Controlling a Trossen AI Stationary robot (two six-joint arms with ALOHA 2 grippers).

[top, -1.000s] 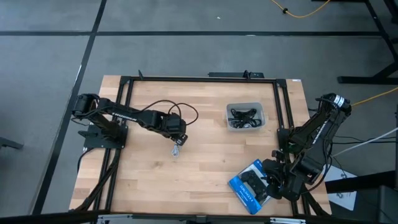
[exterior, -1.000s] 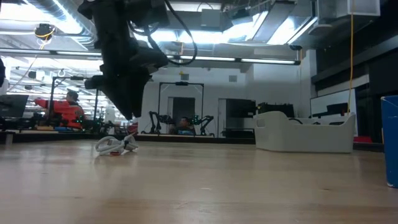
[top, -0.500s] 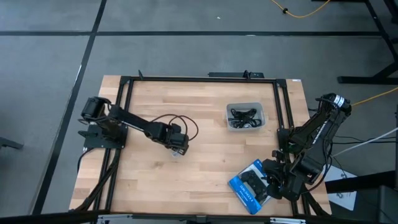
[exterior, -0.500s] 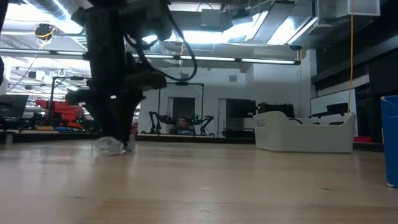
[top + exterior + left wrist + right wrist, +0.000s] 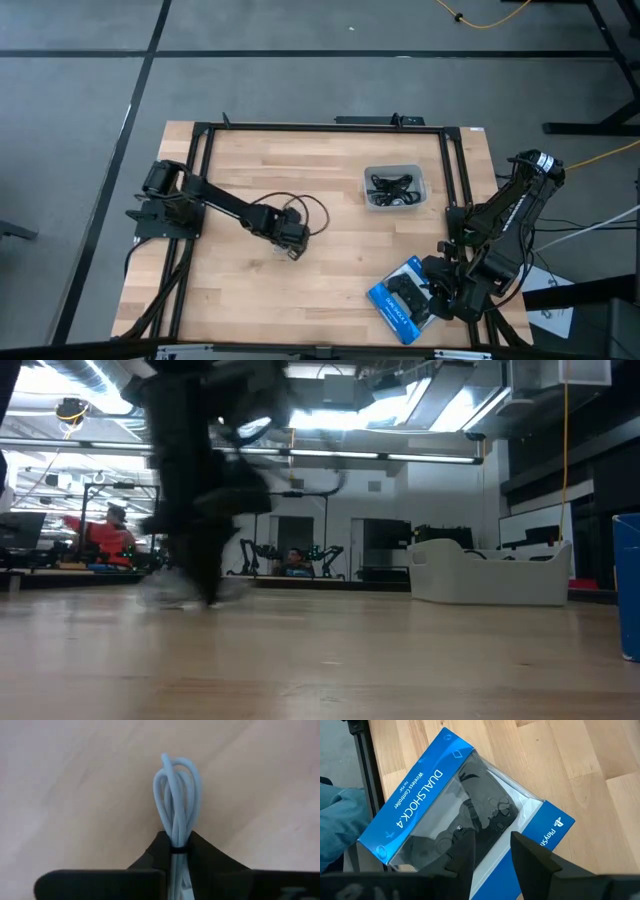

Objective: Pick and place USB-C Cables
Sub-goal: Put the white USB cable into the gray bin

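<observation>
The whitish-grey USB-C cable (image 5: 177, 790) is a small bundle of loops with a dark tie round it. My left gripper (image 5: 292, 244) is down at the table's middle, left of centre, and is shut on this bundle; the high view hides the cable under the gripper. Black cables (image 5: 390, 186) lie in the small translucent tray (image 5: 420, 172) at the far right. My right gripper (image 5: 492, 851) hangs open over the blue-and-black box (image 5: 404, 296) at the near right corner. My left gripper pinches the whitish-grey cable bundle between its two fingers (image 5: 205, 856), at the stretch by the dark tie (image 5: 176, 834). The fingers come from above, pointing down. The looped end (image 5: 175, 765) sticks out past the fingertips, close over the wood; whether it rests there I cannot tell.
A black metal frame (image 5: 320, 127) runs round the table top. The tray stands by the frame's right bar, and the box lies tilted at the near right. Bare wood (image 5: 330, 270) stretches between the left gripper, the tray and the box.
My left gripper has moved toward the table's near edge and come down onto the whitish-grey cable, which lay bare on the wood just near of it a second ago and is now covered. The right arm has kept still.
</observation>
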